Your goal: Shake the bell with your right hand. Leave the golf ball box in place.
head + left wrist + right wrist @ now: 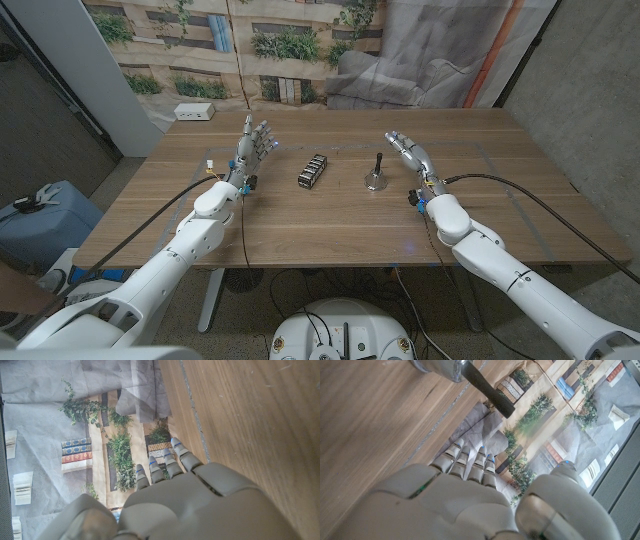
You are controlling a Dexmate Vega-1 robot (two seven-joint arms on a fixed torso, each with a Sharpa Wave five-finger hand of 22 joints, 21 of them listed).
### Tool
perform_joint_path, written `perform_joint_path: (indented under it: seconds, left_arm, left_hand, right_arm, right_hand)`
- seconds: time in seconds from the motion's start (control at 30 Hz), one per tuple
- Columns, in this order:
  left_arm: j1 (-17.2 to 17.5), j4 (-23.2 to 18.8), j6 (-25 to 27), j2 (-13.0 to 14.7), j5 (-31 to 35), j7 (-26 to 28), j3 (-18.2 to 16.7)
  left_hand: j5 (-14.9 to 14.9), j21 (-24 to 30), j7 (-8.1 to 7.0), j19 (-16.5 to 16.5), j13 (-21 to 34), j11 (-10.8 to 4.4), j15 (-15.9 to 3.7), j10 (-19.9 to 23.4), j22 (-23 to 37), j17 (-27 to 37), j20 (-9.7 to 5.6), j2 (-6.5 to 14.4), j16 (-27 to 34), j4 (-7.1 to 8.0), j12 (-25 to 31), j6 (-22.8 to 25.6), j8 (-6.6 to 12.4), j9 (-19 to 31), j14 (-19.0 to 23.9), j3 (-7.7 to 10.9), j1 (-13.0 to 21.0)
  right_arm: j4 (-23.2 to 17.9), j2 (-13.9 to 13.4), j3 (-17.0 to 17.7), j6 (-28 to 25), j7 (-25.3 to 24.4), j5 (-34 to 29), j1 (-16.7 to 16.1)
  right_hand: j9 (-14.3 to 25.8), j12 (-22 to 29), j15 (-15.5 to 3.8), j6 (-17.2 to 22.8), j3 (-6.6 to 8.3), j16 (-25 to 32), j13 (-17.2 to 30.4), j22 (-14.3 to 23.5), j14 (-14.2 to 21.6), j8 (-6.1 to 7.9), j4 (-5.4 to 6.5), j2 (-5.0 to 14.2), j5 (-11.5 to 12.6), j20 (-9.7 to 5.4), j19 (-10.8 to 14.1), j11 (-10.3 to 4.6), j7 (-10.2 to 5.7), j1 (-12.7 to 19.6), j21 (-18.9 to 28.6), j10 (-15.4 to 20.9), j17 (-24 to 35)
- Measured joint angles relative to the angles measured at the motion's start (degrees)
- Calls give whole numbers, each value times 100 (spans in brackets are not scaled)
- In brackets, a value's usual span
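Wooden table (pixel 330 215) carries one bell (pixel 376 172), one box (pixel 313 171); both hands (pixel 256 143) (pixel 409 152) seemingly released, fingers apart.

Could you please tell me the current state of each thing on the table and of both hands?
Small silver metal bell with a black handle: upright on the table, untouched.
Dark rectangular golf ball box: lying on the table between the hands, untouched.
Left hand: open, holding nothing.
Right hand: open, beside the bell, apart from it.
White box: at the table's far left edge.
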Motion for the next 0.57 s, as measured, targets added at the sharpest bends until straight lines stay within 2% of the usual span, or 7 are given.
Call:
perform_joint_path:
  seconds: [0.03, 0.1, 0.33, 0.57]
  left_arm:
    - [0, 0, 0, 0, 0, 0, 0]
    - [0, 0, 0, 0, 0, 0, 0]
    - [0, 0, 0, 1, 0, -1, 0]
    - [0, -1, 0, 2, 0, -1, 0]
  left_hand:
    - [0, 0, 0, 0, 0, 0, 0, 0, 0, 0, 0, 0, 0, 0, 0, 0, 0, 0, 0, 0, 0]
    - [0, 0, 0, 0, 0, 0, 0, 0, 0, 0, 0, 0, 0, 0, 0, 0, 0, 0, 0, 0, 0]
    - [0, 0, 0, 0, 0, 0, 0, 0, 0, 0, 0, 0, 0, 0, 0, 0, 0, 0, 0, 0, 0]
    - [0, 0, 0, 0, 0, 0, 0, 0, 0, 0, 0, 0, 0, 0, 0, 0, 0, 0, 0, 0, 0]
  right_arm:
    - [9, 12, 16, 5, 18, 60, 5]
    - [32, 32, 45, 10, 49, 139, 16]
    - [197, 144, 160, 50, 276, 652, 87]
    - [350, 239, 241, 146, 424, 1019, 136]
  right_hand:
    - [0, 0, 0, -9, 0, -21, 0, 0, 0, 0, 0, -49, 0, 0, 0, 3, 9, -51, 0, -34, 0]
    - [0, 0, -2, -60, -28, -26, 0, 0, -43, 0, 28, 4, 0, -19, -19, 1, 0, -102, 0, -83, 0]
    - [1, 0, -20, -360, -71, -105, -27, 0, -207, -31, 119, 64, 0, -20, -104, 150, 154, -342, 0, -272, -27]
    - [-26, 0, -32, -438, -87, -113, -26, 0, -257, -31, 182, 154, 28, -19, -103, 140, 193, -435, 0, -325, -26]
